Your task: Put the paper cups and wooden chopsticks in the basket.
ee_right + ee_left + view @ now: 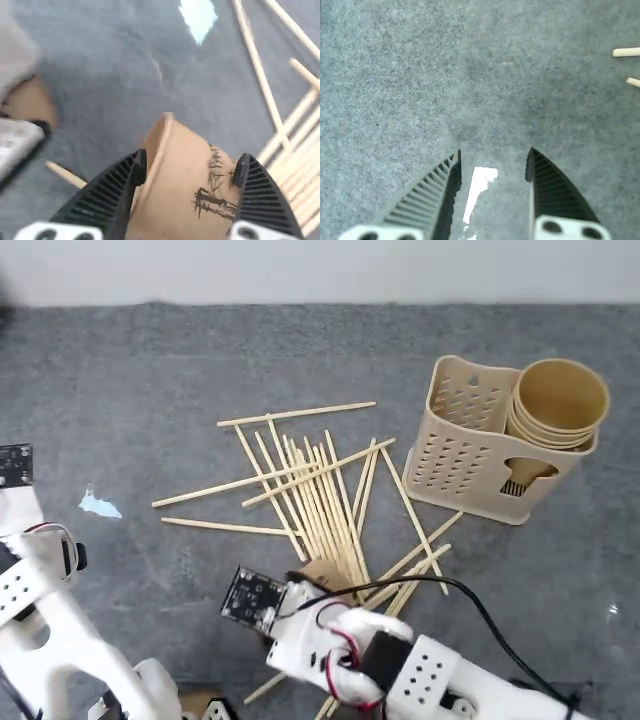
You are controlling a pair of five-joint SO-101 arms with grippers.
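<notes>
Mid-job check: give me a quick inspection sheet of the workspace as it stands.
Surface: grey mat, flat.
Job's things: chopsticks scattered mid-table; basket upright, stacked cups in one compartment.
Clutter: pale scrap.
Grippers: left gripper open above the scrap; right gripper open over a paper cup lying on its side.
Cables: black cable along the right arm.
Surroundings: white wall.

We see the paper cup (324,574) mostly hidden under the right end effector (192,156), its base cut off.
</notes>
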